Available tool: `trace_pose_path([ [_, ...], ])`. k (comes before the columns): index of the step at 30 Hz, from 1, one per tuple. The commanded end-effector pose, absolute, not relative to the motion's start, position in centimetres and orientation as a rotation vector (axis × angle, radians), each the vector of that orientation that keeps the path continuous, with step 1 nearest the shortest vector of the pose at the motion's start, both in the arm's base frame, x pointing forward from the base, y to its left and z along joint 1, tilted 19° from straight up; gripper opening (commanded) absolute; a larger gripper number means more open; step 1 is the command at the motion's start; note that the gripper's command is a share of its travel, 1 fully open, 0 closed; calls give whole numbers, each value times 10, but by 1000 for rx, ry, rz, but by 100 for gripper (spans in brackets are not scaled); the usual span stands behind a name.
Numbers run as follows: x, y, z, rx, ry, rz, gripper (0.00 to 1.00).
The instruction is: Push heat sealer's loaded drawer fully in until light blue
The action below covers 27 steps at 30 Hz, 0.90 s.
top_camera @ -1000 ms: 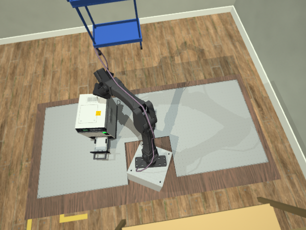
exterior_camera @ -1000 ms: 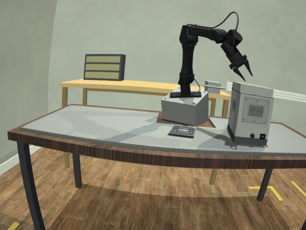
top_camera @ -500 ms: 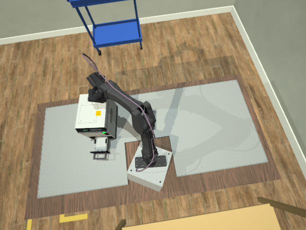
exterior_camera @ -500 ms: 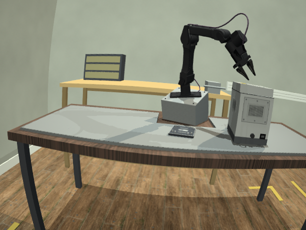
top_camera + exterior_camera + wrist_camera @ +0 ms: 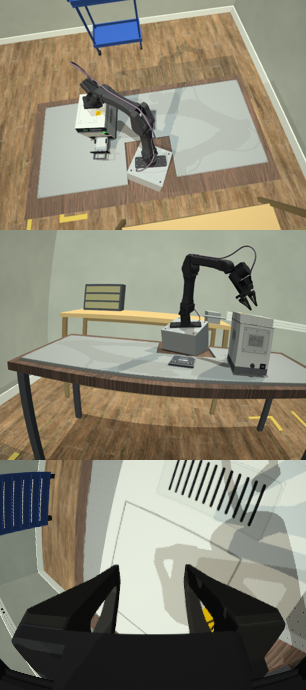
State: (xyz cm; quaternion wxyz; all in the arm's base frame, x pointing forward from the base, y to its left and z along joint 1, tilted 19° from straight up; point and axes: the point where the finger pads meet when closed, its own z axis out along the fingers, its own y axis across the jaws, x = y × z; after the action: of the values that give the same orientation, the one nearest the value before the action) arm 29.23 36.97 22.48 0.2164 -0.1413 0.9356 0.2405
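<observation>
Poised just above the roof of the heat sealer point(image 5: 87, 121) point(image 5: 250, 362) point(image 5: 150, 530), with the gripper point(image 5: 92, 103) point(image 5: 253, 307) point(image 5: 152, 572) pointing down, parted about halfway and gripping nothing. Probably raised like this to cross over the casing without nudging it, since not fixed down. Best read as travel toward the drawer front, not as pushing.

Set near one corner of the desk point(image 5: 200, 185) point(image 5: 125, 390) point(image 5: 80, 500), at the left end in the top view, close to the long edge nearest the blue cart point(image 5: 85, 26) point(image 5: 44, 505). Turned with its drawer point(image 5: 100, 152) toward the opposite long edge, so calling for a push from that side, back toward the cart-side edge. Showing a green light point(image 5: 104, 132): ready, with no cycle running.

Left well out of the casing, with the handle point(image 5: 100, 158) foremost, offering a place to push. Carrying a pale load point(image 5: 101, 143) inside; too small to tell sheet from frame, or to judge centring. Better pushed slowly and straight, low on the front: likely to shift the load if jolted, or to slide or turn the sealer if pressed off-line or too hard.
</observation>
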Motion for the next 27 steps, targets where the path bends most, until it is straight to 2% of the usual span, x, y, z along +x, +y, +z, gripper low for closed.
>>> trace_pose_path([
  [1,273,380,234,-447,2549,688,45],
  [3,265,385,245,-550,2532,692,45],
  [5,259,392,226,-648,2563,654,45],
  [11,245,392,225,-643,2540,649,45],
  [25,193,413,206,-1034,2504,578,45],
  [27,190,410,220,-1015,2471,587,45],
])
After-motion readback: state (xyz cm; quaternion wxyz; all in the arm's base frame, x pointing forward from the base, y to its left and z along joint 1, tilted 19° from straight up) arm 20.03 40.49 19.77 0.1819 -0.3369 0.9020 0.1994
